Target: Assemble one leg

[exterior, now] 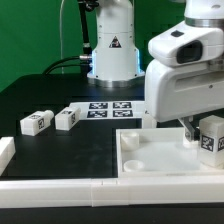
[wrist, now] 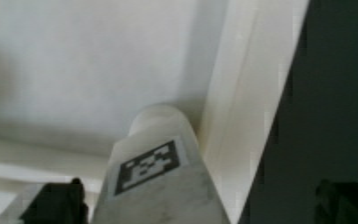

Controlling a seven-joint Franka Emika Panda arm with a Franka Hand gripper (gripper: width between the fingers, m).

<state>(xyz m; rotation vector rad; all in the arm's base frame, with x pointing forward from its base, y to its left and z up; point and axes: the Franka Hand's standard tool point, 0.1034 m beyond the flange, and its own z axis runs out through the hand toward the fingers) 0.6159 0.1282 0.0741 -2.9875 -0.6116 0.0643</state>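
Note:
My gripper (exterior: 203, 128) sits over the right end of the large white panel (exterior: 150, 160) and is open around a leg (exterior: 211, 137), a white stubby block with a square tag. The leg is by the panel's right rim, its lower end close to the panel floor. In the wrist view the leg (wrist: 158, 160) runs out from between my dark fingertips (wrist: 55, 202), slightly tilted, pointing at the panel floor (wrist: 69, 70) beside its raised rim (wrist: 247, 90). Whether the leg's end touches the panel is hidden.
Two more legs (exterior: 36, 122) (exterior: 66, 119) lie on the black table at the exterior view's left. The marker board (exterior: 108, 107) lies behind them by the robot base (exterior: 112, 50). A white part (exterior: 5, 150) pokes in at the left edge. A long white rail (exterior: 60, 190) runs along the front.

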